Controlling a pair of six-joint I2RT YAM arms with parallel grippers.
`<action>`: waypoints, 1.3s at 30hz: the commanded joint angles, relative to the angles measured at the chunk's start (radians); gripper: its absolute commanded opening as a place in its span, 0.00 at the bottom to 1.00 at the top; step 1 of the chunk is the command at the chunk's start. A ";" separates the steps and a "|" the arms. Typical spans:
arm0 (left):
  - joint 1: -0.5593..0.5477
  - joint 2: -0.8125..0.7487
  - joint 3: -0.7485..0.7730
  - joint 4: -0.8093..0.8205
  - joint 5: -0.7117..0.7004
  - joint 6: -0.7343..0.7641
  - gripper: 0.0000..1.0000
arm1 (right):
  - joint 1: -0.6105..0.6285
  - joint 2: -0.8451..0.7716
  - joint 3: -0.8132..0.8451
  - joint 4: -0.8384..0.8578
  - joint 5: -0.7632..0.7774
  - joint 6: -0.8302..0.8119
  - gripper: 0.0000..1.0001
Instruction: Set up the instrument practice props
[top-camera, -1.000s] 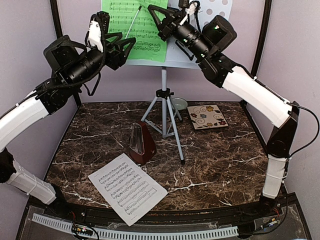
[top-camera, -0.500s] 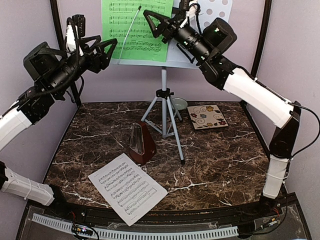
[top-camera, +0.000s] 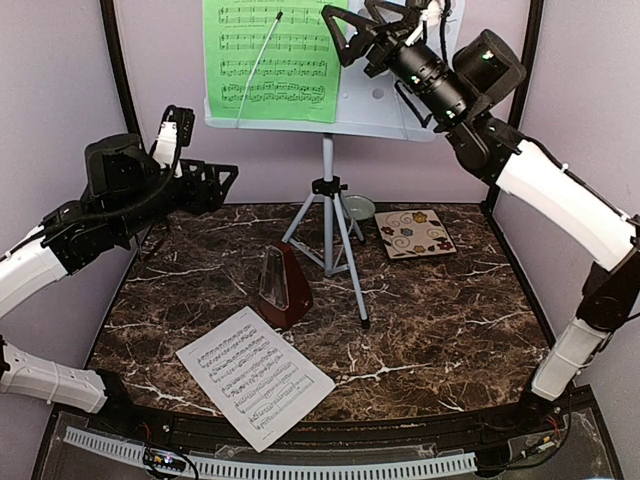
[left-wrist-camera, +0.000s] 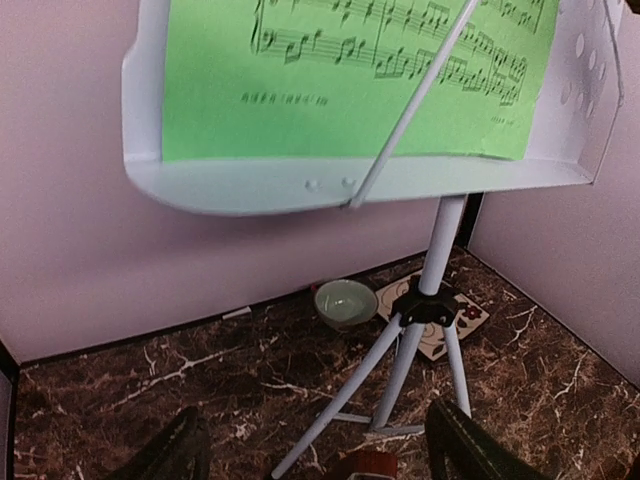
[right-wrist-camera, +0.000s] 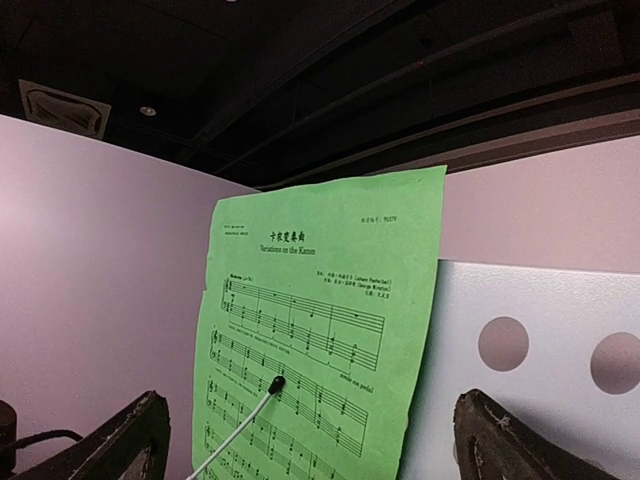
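Observation:
The white music-stand desk (top-camera: 400, 110) stands on pale tripod legs (top-camera: 330, 225) at the back. A green music sheet (top-camera: 270, 60) rests on its left half under a thin white retaining wire (top-camera: 258, 65). My right gripper (top-camera: 350, 25) hangs open just right of the sheet's top edge, holding nothing; its view shows the green sheet (right-wrist-camera: 310, 340) between the spread fingers (right-wrist-camera: 315, 445). My left gripper (top-camera: 215, 185) is open, low and left of the stand, pointing about level, with the desk (left-wrist-camera: 330, 185) in the upper part of its view. The dark red-brown metronome (top-camera: 283, 290) and a white music sheet (top-camera: 252, 375) sit on the marble table.
A small pale-green bowl (top-camera: 357, 207) and a square flower-patterned tile (top-camera: 415, 233) lie behind the tripod at the back right. Pink walls with black corner posts (top-camera: 115, 60) close in the back and sides.
My left arm has dropped down and to the left, away from the desk. The right gripper has opened wide and drawn back to the right; the green sheet stays on the desk.

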 joint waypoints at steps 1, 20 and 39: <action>0.036 -0.041 -0.102 -0.145 0.026 -0.183 0.77 | -0.006 -0.088 -0.076 -0.067 0.051 0.002 1.00; 0.286 -0.173 -0.606 -0.290 0.300 -0.673 0.76 | 0.005 -0.415 -0.759 -0.371 -0.115 0.212 0.95; 0.587 -0.341 -0.931 -0.240 0.472 -0.763 0.77 | 0.199 -0.091 -0.896 -0.323 -0.121 0.233 0.90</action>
